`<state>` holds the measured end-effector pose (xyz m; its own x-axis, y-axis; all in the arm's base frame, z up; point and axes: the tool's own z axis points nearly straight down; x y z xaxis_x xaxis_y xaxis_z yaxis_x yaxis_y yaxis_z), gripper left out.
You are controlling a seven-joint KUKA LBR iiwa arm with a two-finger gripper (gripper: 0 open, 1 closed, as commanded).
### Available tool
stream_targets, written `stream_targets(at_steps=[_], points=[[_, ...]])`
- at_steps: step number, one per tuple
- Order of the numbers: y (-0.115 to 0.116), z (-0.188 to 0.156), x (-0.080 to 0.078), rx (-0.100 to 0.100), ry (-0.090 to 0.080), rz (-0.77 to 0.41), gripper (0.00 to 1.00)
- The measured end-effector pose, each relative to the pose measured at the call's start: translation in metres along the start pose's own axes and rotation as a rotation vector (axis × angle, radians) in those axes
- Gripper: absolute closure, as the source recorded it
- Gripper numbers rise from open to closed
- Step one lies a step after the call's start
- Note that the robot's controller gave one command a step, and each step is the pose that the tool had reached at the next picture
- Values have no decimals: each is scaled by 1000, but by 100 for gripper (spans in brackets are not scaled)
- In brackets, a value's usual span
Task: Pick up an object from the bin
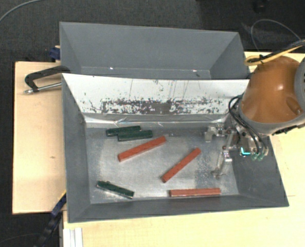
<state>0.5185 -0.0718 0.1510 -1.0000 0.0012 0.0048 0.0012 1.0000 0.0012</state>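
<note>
My gripper (pixel 221 163) hangs low over the right part of the bin floor, just right of a red bar (pixel 181 165) that lies diagonally in the middle. A second red bar (pixel 194 192) lies flat along the front wall, just below and left of the gripper. I see nothing held in the gripper.
A third red bar (pixel 141 148) lies slanted left of centre. Two dark green bars (pixel 128 133) rest side by side near the back wall. Another dark green bar (pixel 115 189) sits in the front left corner. The arm with its orange cover reaches in over the right rim.
</note>
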Motion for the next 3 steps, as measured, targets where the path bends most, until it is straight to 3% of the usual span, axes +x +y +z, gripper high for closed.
stream_targets(at_steps=[1, 2, 3], points=[[39, 84, 4, -2, -2, 92, 0], [36, 80, 3, 0, -8, 92, 100], [21, -59, -1, 2, -19, 21, 100]])
